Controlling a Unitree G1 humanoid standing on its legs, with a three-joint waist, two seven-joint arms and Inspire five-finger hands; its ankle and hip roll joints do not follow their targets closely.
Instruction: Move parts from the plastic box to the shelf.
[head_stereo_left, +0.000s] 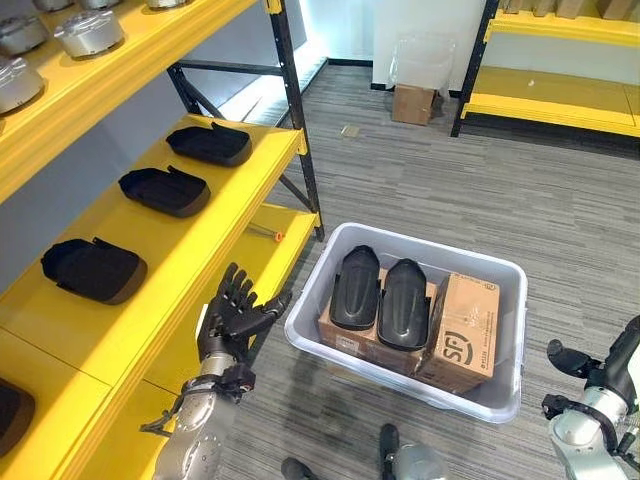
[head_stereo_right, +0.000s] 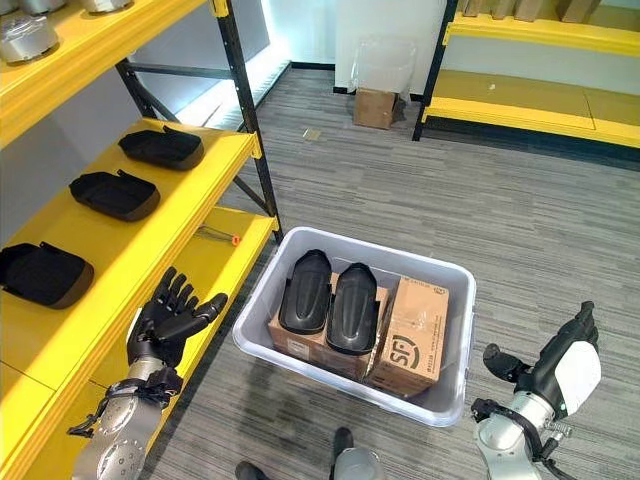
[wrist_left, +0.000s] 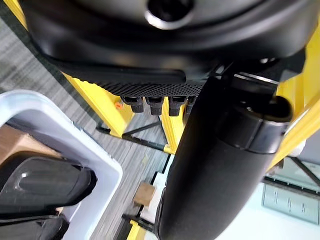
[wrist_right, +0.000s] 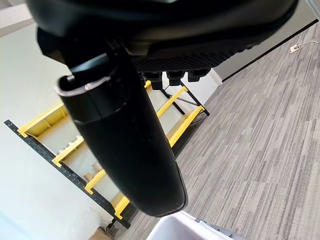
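While both hands were empty, the two black parts (head_stereo_left: 380, 295) lay side by side on cardboard boxes (head_stereo_left: 440, 340) inside the plastic box (head_stereo_left: 500, 400).
The left hand (head_stereo_left: 232, 318) was raised with fingers spread straight, between the yellow shelf (head_stereo_left: 190, 250) edge and the box; four more parts (head_stereo_left: 162, 190) sat on that shelf. The right hand (head_stereo_right: 560, 365) was held out level beside the box, fingers relaxed and empty.
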